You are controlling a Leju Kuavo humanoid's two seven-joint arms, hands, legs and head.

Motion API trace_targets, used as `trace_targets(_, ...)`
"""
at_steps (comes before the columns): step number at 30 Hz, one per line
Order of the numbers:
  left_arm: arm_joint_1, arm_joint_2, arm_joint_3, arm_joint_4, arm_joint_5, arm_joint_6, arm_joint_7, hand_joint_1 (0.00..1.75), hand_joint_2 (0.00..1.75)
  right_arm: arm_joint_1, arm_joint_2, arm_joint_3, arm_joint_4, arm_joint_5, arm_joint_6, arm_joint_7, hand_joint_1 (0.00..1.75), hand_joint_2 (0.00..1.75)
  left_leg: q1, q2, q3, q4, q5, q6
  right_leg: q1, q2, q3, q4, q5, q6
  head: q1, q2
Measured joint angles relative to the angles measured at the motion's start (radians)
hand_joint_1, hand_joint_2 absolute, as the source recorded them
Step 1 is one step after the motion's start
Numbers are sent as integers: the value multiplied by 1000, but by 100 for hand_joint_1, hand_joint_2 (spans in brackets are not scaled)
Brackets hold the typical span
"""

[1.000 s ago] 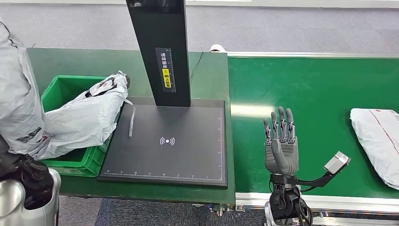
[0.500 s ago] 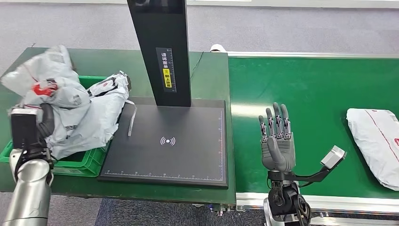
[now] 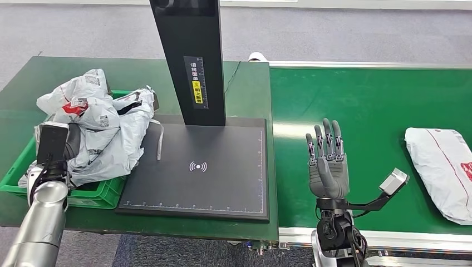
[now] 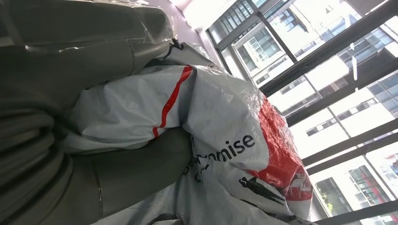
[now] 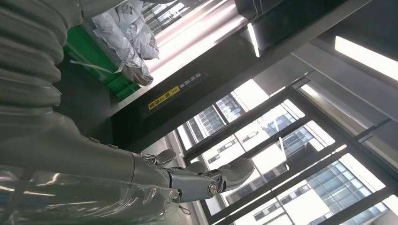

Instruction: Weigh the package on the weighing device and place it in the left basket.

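My left hand [image 3: 65, 148] grips a crumpled white-grey package [image 3: 79, 100] with red print, held low over the green basket [image 3: 92, 196] at the table's left. In the left wrist view my thumb [image 4: 136, 173] presses into that package [image 4: 230, 117]. A second white package [image 3: 123, 136] lies in the basket, its edge hanging toward the scale. The black scale plate [image 3: 222, 189] is bare except at its left side. My right hand [image 3: 328, 161] stands open and upright over the green conveyor belt [image 3: 367, 105], its fingers [image 5: 206, 180] spread and holding nothing.
The scale's black post [image 3: 192, 61] rises behind the plate. Another white package [image 3: 442, 169] lies on the belt at the far right. The green table [image 3: 245, 94] carries the basket and scale. A loose strap [image 3: 160, 142] hangs onto the plate's left edge.
My left arm has brought the package down and to the right, over the basket. The belt's package has slid slightly left. My right hand has barely shifted.
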Motion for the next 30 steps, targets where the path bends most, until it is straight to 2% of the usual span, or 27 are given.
trace_targets(1, 1, 2, 0, -2, 12, 0, -5, 0, 175, 0, 0, 0, 1, -2, -1, 0, 0, 175, 0, 0, 0, 0, 0, 0, 0, 0, 0, 0, 0, 0, 0, 0)
trace_targets(6, 35, 3, 1, -73, 90, 8, -35, 0, 175, -1, 0, 4, 4, -5, -5, 0, 0, 175, 0, 0, 0, 0, 0, 0, 0, 0, 0, 0, 0, 0, 0, 0)
trace_targets(10, 94, -10, 12, -208, 194, 36, -84, 0, 175, -1, 0, 5, 4, -8, -13, -4, 0, 175, 0, 0, -1, 0, 0, 0, 0, 0, -1, 0, 0, 0, 0, 0)
trace_targets(16, 224, -67, 33, -461, 276, 75, -160, 0, 175, 4, 0, 5, 3, -9, -25, -8, 0, 175, 0, 1, -1, 0, -1, 0, 0, 0, -1, 0, 0, 0, 0, 0)
trace_targets(21, 315, -111, 43, -616, 300, 95, -218, 0, 175, 10, 0, 4, 2, -4, -29, -11, 0, 175, 0, 1, 0, 0, -1, 0, 0, 0, -1, 0, 0, 0, 0, 0)
trace_targets(25, 369, -140, 45, -700, 310, 99, -240, 0, 175, 14, 0, 3, -2, -2, -35, -12, 0, 175, 0, 0, 0, 0, -1, 0, 0, 0, 0, 0, 0, 0, 0, 0)
trace_targets(30, 393, -157, 46, -746, 310, 99, -241, 0, 175, 16, 0, 3, -3, -2, -36, -12, 0, 175, 0, 0, 0, 0, -1, 0, 0, 0, 0, 0, 0, 0, 0, 0)
